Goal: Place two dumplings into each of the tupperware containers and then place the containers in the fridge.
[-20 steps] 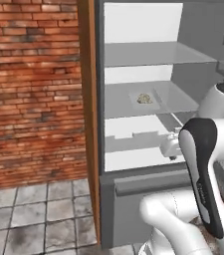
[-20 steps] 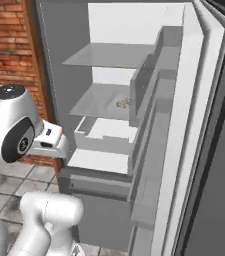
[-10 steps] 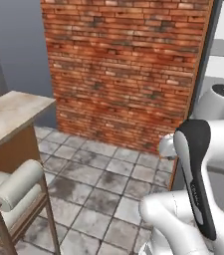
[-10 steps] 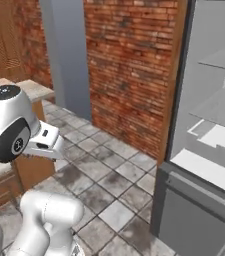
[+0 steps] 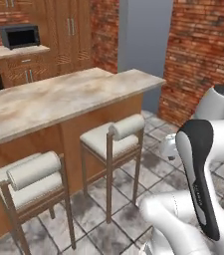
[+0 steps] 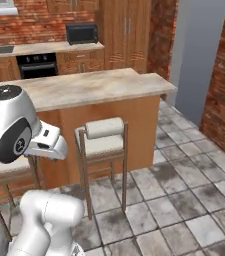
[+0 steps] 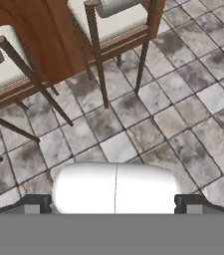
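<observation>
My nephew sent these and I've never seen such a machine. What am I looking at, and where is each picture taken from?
It is a white robot arm on a driving base in a computer-drawn kitchen. Two cameras ride behind the arm, left and right. Both show a wooden island counter with two padded stools, a microwave on the back counter, brick walls and a tiled floor. The third camera sits on the hand, looking down at the floor tiles and stool legs. Its gripper is open and holds nothing.

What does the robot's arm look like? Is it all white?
Mostly white: the arm is made of smooth, rounded, glossy sections. One section has a long black stripe, and a round joint is dark grey with a small mark on it. The hand has two small dark finger tips.
</observation>
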